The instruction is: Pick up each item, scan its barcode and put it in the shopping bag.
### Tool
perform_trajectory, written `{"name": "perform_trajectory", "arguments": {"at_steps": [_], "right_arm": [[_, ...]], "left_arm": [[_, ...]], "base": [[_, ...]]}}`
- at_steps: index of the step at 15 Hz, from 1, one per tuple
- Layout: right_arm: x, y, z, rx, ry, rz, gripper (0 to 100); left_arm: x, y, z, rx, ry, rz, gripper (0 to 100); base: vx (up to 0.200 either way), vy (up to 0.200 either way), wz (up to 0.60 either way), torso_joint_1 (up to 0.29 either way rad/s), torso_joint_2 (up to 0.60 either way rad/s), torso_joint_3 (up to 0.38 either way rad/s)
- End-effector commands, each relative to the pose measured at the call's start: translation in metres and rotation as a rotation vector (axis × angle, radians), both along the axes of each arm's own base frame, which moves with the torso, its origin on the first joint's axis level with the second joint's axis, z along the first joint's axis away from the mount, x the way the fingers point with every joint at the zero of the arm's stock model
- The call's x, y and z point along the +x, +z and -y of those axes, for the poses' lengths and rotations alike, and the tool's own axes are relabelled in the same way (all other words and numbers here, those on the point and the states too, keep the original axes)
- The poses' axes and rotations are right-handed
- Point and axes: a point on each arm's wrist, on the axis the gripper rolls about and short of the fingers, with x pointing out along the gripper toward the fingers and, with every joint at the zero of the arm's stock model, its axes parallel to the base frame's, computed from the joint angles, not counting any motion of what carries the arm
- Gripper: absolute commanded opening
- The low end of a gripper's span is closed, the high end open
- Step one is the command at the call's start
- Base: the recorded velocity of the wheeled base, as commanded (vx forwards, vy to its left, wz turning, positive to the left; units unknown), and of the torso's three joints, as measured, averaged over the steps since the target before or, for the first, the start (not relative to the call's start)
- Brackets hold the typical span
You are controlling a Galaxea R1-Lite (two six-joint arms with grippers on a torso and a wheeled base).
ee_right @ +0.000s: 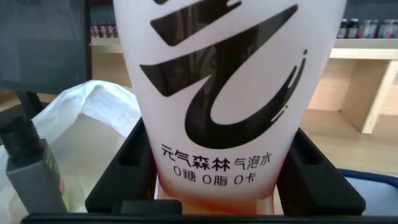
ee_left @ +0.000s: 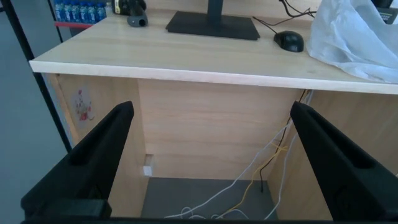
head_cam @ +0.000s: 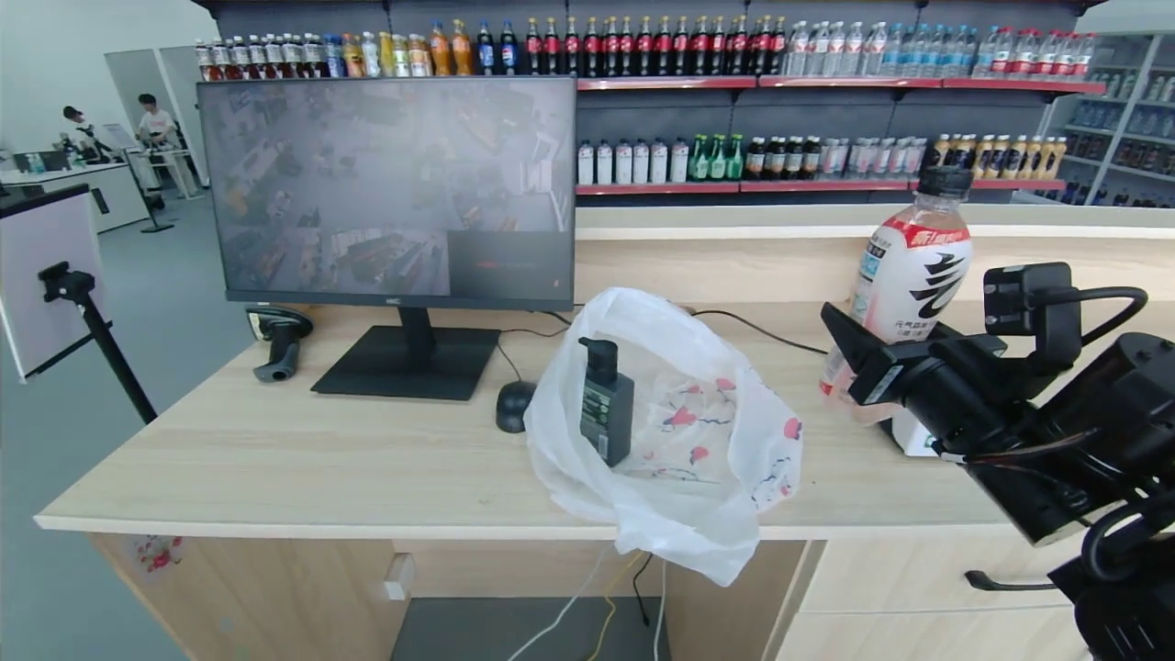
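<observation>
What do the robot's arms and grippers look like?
The left gripper and right gripper are black, each with two flat tapering fingers. The right arm is black and blocky, with a boxy black camera mount and a black cable arching off it.

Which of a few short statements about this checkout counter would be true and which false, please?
1. The right gripper holds the drink bottle by its lower part. True.
2. The shopping bag is empty. False: a dark pump bottle stands in it.
3. The left gripper is shut on the mouse. False: it is open and empty, low in front of the counter; the mouse lies on the counter beside the bag.
4. The handheld scanner sits on the counter, to the left of the monitor. True.
</observation>
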Motion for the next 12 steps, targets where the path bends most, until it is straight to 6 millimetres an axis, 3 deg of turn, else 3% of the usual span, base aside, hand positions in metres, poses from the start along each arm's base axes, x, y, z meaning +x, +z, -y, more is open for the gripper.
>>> {"name": "perform_trajectory", "arguments": {"at_steps": [1, 7, 12], "right_arm": [[-0.004, 0.001, 0.001, -0.002, 0.0, -0.003, 0], [-0.003, 0.004, 0.001, 0.005, 0.002, 0.011, 0], [0.004, -0.007, 0.004, 0.037, -0.01, -0.039, 0]], "left_arm": [[0.0, 0.0, 0.0, 0.001, 0.0, 0.004, 100], [0.0, 0.0, 0.0, 0.024, -0.001, 0.004, 100], [0.0, 0.0, 0.0, 0.024, -0.001, 0.004, 100]], "base": [[0.0, 0.0, 0.6, 0.002, 0.01, 0.002], [0.0, 0.0, 0.0, 0.0, 0.0, 0.0], [0.0, 0.0, 0.0, 0.0, 0.0, 0.0]]}}
